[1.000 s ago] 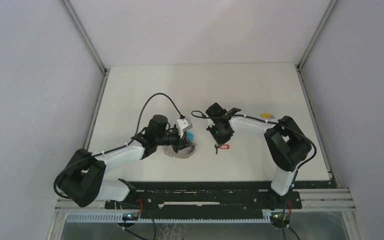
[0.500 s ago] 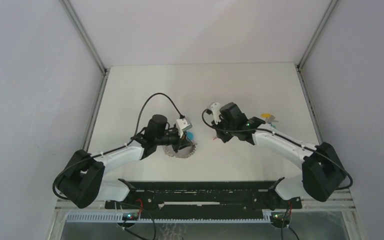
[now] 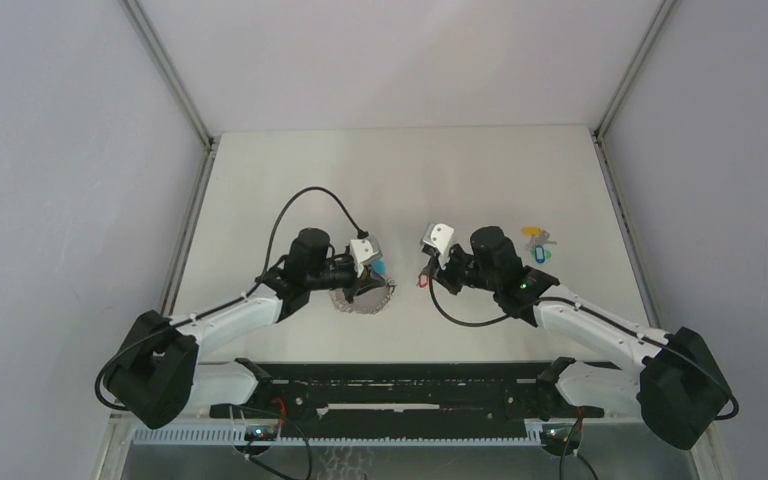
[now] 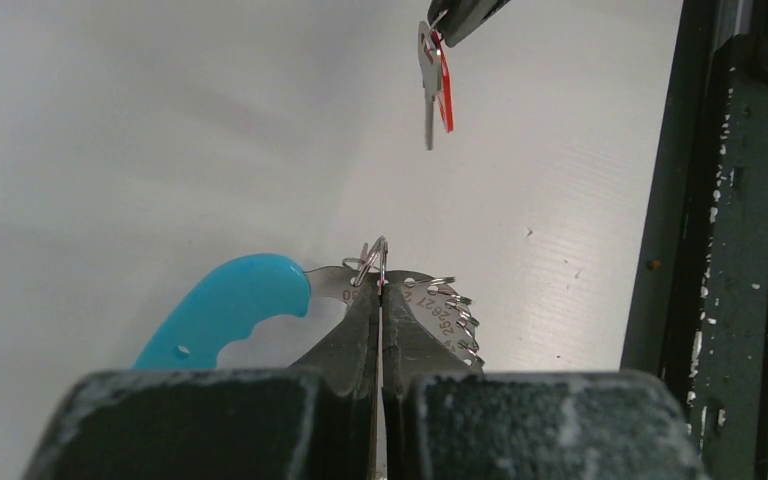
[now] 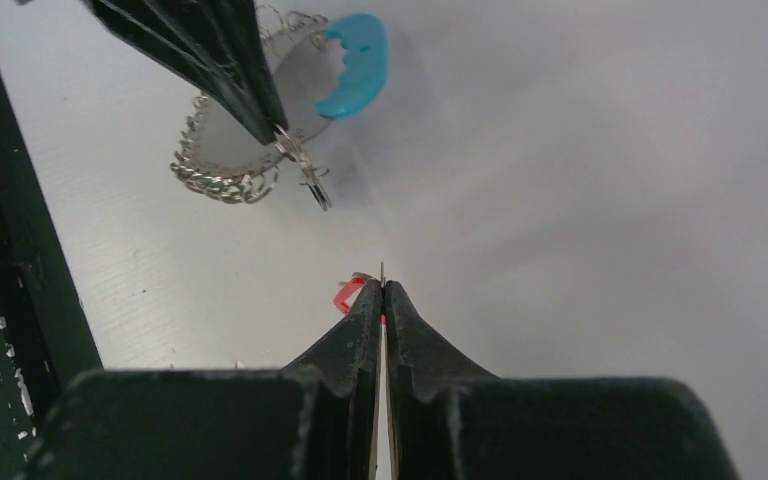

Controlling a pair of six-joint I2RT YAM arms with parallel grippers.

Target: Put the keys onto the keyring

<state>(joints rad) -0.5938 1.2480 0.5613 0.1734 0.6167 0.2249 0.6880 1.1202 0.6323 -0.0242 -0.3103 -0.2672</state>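
The right fingers [image 5: 410, 340] now pinch the red key [image 4: 444, 85] clear of the table [image 3: 290, 190] (just lifted, swung leftward); the left fingers [image 4: 355, 340], closed on the keyring [image 3: 365, 298], wait at its 3 o'clock; threading looks next.

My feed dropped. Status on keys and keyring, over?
Both shut: left gripper on keyring, right gripper on red key, clear of the ring. Loose on table: yellow key, blue key. Nothing between.

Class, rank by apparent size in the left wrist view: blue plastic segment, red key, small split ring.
1. blue plastic segment
2. red key
3. small split ring
The key is farther away, so true size is unsure.
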